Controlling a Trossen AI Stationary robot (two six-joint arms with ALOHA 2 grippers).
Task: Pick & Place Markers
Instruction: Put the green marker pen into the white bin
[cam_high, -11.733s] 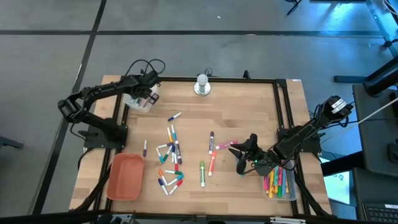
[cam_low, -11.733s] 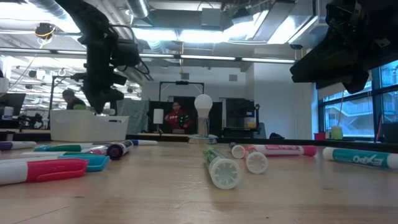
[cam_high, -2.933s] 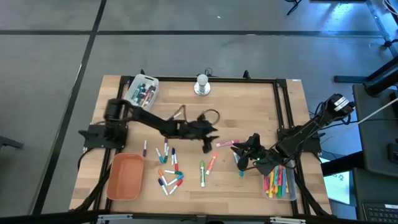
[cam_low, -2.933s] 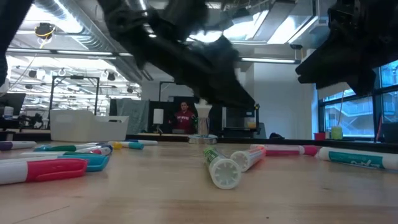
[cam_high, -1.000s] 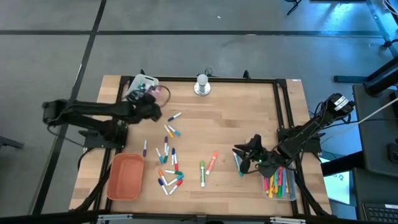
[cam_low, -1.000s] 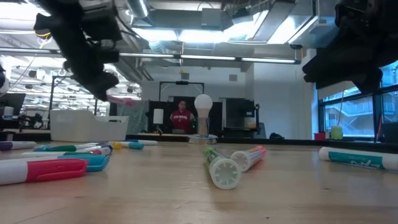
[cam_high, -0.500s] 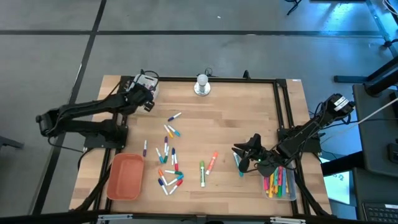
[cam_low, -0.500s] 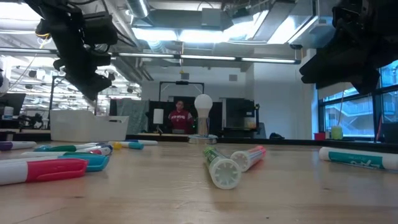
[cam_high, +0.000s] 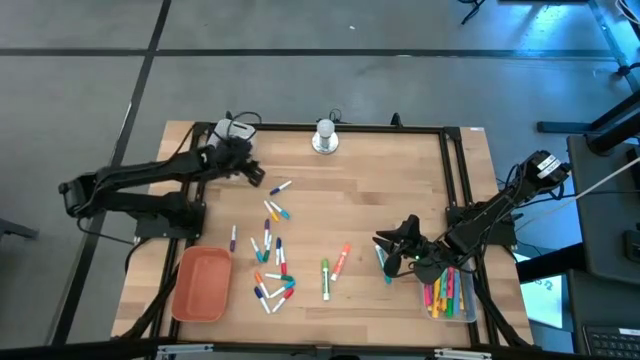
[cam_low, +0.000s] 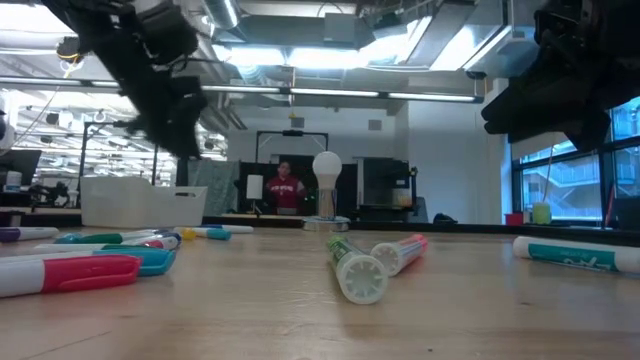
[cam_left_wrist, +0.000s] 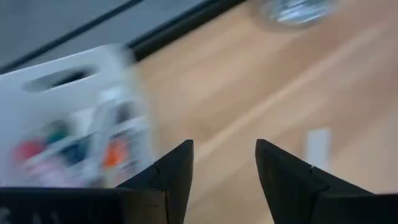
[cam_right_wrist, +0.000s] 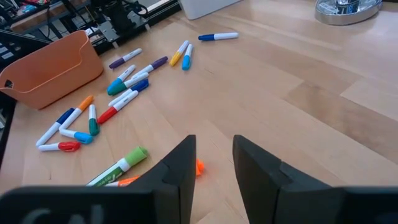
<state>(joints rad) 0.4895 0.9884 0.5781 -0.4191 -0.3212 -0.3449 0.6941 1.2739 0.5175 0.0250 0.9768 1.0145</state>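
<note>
A: Left gripper (cam_high: 252, 175) — where?
B: Far-left part of the counter (cam_high: 390, 180), just beside the white tray (cam_left_wrist: 68, 134), above bare wood. In its wrist view the two dark fingers (cam_left_wrist: 171, 177) stand apart with nothing between them — jaws released, empty.

A: White tray contents?
B: Markers inside it, blurred; reddish, orange and dark colours, can't count them.

A: Right gripper (cam_high: 385, 248)?
B: Right side of the counter, near the clear tray (cam_high: 448, 300). Jaws partly parted in its wrist view, wood showing in the gap, nothing gripped. It hangs above the counter close to an orange marker (cam_high: 341, 262).

A: Where are the loose markers (cam_high: 272, 250)?
B: Most lie scattered left of centre, between the left gripper and the orange tray (cam_high: 201, 284); white barrels with blue, teal, red, purple and orange caps. One blue-capped one (cam_high: 281, 187) lies apart toward the far side, near the left gripper. A purple one (cam_high: 233, 238) lies alone just beyond the orange tray.

A: Centre?
B: A green marker (cam_high: 325, 279) beside the orange one, both flat on the wood, near the front edge. A teal one lies by the right gripper, mostly visible.

A: Clear tray?
B: Holds a bunch of coloured markers (cam_high: 443, 292) — orange, green, pink, yellow.

A: Other stuff?
B: A white bulb on a metal base (cam_high: 325, 136) at the far edge. In the low view a person (cam_low: 283, 190) stands in the room behind the counter.
</note>
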